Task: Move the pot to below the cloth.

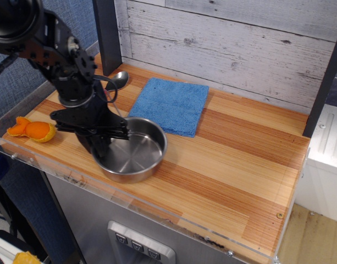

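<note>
The pot (132, 151), a shallow shiny steel pan, sits low at the front of the wooden table, just in front of the cloth's near left corner. The cloth (171, 103) is a square blue towel lying flat toward the back of the table. My gripper (102, 140) comes down from the left and is shut on the pot's left rim. The black arm hides the rim where the fingers hold it. I cannot tell whether the pot's base touches the table.
A metal spoon's bowl (120, 78) shows at the back left, with the rest of the spoon hidden behind my arm. An orange toy (32, 130) lies at the left edge. A clear acrylic lip (157, 217) runs along the table's front. A dark post (106, 33) stands at the back left.
</note>
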Controlling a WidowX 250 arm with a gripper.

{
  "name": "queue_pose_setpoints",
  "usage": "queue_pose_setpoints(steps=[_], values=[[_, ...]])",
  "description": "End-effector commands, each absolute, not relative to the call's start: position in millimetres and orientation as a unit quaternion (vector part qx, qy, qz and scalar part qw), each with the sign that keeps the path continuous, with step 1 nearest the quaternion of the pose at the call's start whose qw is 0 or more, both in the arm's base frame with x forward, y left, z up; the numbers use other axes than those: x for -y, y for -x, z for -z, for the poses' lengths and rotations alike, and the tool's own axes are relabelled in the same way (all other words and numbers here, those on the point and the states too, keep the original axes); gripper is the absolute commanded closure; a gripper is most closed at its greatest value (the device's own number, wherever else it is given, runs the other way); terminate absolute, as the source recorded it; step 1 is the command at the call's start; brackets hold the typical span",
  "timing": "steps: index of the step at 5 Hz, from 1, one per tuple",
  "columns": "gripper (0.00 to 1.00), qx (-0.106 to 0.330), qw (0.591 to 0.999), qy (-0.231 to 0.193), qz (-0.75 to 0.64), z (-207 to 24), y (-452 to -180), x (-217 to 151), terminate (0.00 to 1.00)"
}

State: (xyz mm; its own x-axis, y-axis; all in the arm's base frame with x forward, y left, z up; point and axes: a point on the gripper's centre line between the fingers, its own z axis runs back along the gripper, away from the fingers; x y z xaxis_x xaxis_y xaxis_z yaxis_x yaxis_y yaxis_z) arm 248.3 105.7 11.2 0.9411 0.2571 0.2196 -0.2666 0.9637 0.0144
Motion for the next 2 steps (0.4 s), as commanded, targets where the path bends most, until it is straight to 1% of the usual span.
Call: queue_pose_setpoints(steps=[1, 2], values=[[0.00, 0.103, 0.982, -0.039, -0.153, -25.9, -253.3, -113.6, 0.00], [0.00, 0.109, 0.982, -0.042, -0.151, -30.8, -252.5, -113.2, 0.00]])
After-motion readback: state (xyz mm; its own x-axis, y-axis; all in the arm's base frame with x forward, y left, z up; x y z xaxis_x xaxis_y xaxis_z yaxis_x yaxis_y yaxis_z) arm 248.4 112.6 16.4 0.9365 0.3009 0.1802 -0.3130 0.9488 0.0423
